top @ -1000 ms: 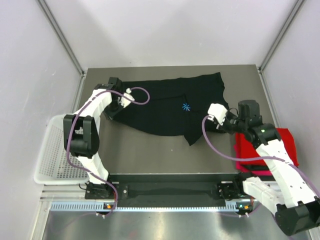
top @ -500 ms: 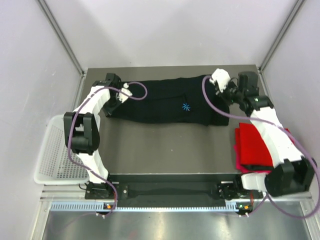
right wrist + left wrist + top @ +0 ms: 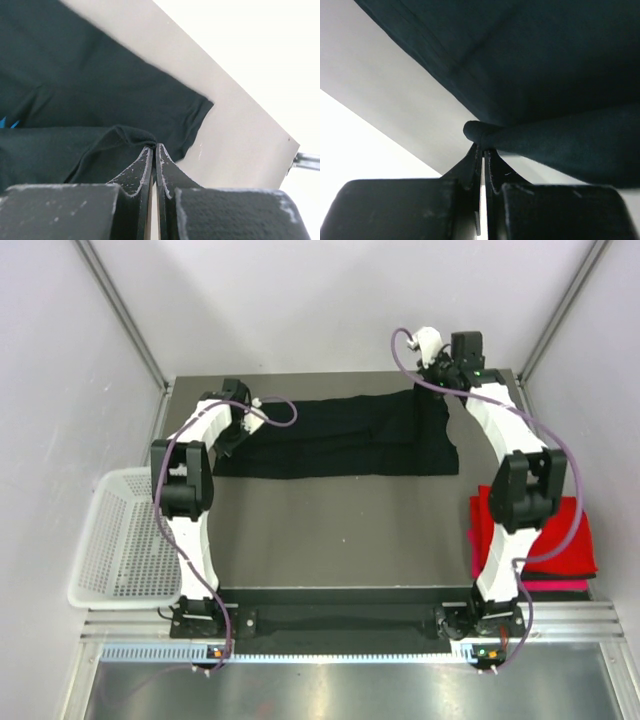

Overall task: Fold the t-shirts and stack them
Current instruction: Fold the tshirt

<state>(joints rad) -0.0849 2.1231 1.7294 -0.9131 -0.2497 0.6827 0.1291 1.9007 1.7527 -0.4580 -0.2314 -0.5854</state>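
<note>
The black t-shirt (image 3: 340, 435) lies as a long band across the back of the table, its upper layer doubled over. My left gripper (image 3: 235, 435) is at its left end, shut on a pinched fold of black cloth (image 3: 485, 131). My right gripper (image 3: 430, 385) is at the back right corner, shut on a fold of the same shirt (image 3: 125, 135). A sliver of the light-blue mark (image 3: 7, 122) shows only in the right wrist view. A folded red t-shirt (image 3: 575, 530) lies at the right edge on a magenta one (image 3: 560, 584).
A white mesh basket (image 3: 120, 540) hangs off the table's left side. Grey walls close in behind and on both sides. The dark table top (image 3: 330, 530) shows bare between the black shirt and the arm bases.
My right gripper swung from the front right to the back right corner, carrying the shirt's edge and folding it into a band; the blue mark went under. My left gripper shifted slightly back.
</note>
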